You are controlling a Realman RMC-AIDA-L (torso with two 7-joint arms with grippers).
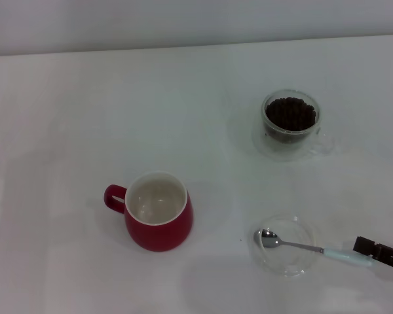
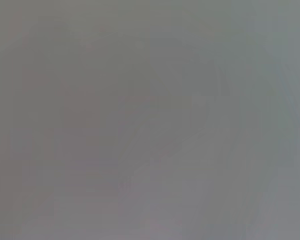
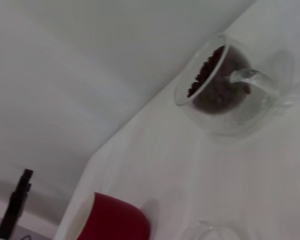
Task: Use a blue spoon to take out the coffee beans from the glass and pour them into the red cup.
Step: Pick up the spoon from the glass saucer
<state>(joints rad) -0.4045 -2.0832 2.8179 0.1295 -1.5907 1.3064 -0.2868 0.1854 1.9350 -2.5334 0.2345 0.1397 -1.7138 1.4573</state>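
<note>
The blue spoon [image 1: 314, 249] lies with its silver bowl in a shallow clear dish [image 1: 300, 261] and its pale blue handle pointing right. My right gripper [image 1: 373, 250] is at the table's right edge, right at the handle's end; whether it holds the handle does not show. The glass [image 1: 290, 124] with the coffee beans [image 1: 290, 113] stands at the back right, and it also shows in the right wrist view [image 3: 225, 87]. The red cup [image 1: 158, 212] stands at the front left, upright, its inside bare, handle to the left. It shows in the right wrist view too [image 3: 112, 220]. The left gripper is out of view.
The white table [image 1: 85, 118] runs to a pale wall at the back. The left wrist view shows only a flat grey blur. A thin black part [image 3: 17, 205] stands at the edge of the right wrist view.
</note>
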